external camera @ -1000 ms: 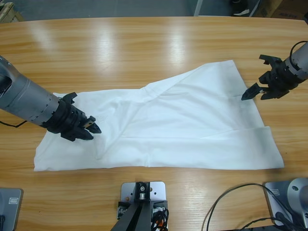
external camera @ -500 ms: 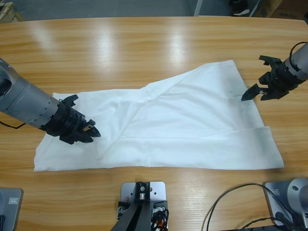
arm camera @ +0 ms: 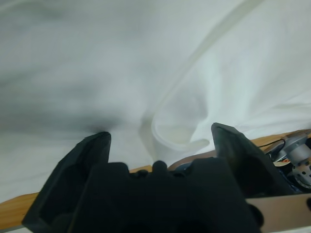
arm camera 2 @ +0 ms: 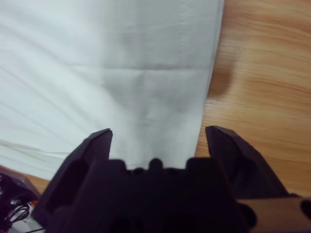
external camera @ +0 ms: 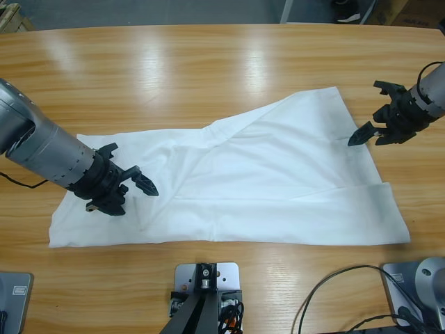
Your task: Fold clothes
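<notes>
White shirt spread flat across centre of table. Left gripper at lower left, over shirt's left part, jaws spread, nothing between them. Right gripper at right, jaws spread, over shirt's right edge. Left wrist view alone shows a raised fold; right wrist view shows the stitched hem against wood.

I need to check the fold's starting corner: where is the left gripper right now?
In the high view the left gripper sits over the left end of the white shirt, jaws open, far from the right gripper at the shirt's right edge.
</notes>
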Controlling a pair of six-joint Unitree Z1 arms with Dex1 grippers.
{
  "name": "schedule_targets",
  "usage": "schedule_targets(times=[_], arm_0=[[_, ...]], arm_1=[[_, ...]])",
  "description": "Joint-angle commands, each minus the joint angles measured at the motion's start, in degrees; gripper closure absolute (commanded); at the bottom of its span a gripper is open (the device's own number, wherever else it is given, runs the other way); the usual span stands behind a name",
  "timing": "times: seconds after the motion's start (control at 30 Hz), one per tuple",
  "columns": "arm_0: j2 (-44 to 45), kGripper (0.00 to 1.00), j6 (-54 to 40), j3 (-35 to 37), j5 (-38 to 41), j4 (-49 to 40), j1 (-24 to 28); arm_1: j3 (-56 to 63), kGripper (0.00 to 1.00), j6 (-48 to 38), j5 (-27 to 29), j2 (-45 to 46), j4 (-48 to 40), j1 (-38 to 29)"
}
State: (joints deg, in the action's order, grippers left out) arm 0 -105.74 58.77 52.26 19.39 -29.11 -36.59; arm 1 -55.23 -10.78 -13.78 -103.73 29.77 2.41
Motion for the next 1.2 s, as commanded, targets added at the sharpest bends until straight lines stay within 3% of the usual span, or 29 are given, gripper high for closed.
schedule_targets(times=[0.03,0.23,0.3,0.5,0.77,0.87,1.0,1.1,1.2], arm_0=[[-0.36,0.837,-0.06,0.85,-0.49,0.64,-0.41],[-0.18,0.845,-0.06,0.62,0.19,0.55,-0.41],[-0.41,1.000,-0.36,0.34,0.39,0.60,-0.41],[0.50,1.000,-1.12,0.64,-1.18,0.55,-1.02],[3.70,1.000,-3.21,10.15,-8.49,-2.04,1.17],[3.56,1.000,-5.74,10.95,-11.29,-3.35,4.20],[4.74,1.000,-10.41,14.07,-13.50,-5.08,12.11],[4.00,1.000,-14.18,20.06,-12.97,-5.08,16.54],[0.57,1.000,-17.80,27.13,-10.62,-5.08,17.35]], arm_1=[[1.78,0.216,-0.03,-0.37,0.46,-0.50,0.49],[2.01,0.216,-0.03,-0.37,0.79,-0.50,0.49],[2.01,0.216,-0.03,-0.37,0.81,-0.50,0.49],[2.61,0.219,-0.03,-0.54,1.35,-0.59,0.49],[3.29,0.220,-0.21,-0.72,2.48,-0.59,0.49],[3.29,0.220,-0.21,-0.72,2.48,-0.59,0.49],[3.29,0.220,-0.19,-0.72,2.14,-0.59,0.49],[3.29,0.220,-0.17,-0.72,1.37,-0.86,0.49],[3.31,0.220,-0.17,-0.72,0.51,-1.56,0.49]])
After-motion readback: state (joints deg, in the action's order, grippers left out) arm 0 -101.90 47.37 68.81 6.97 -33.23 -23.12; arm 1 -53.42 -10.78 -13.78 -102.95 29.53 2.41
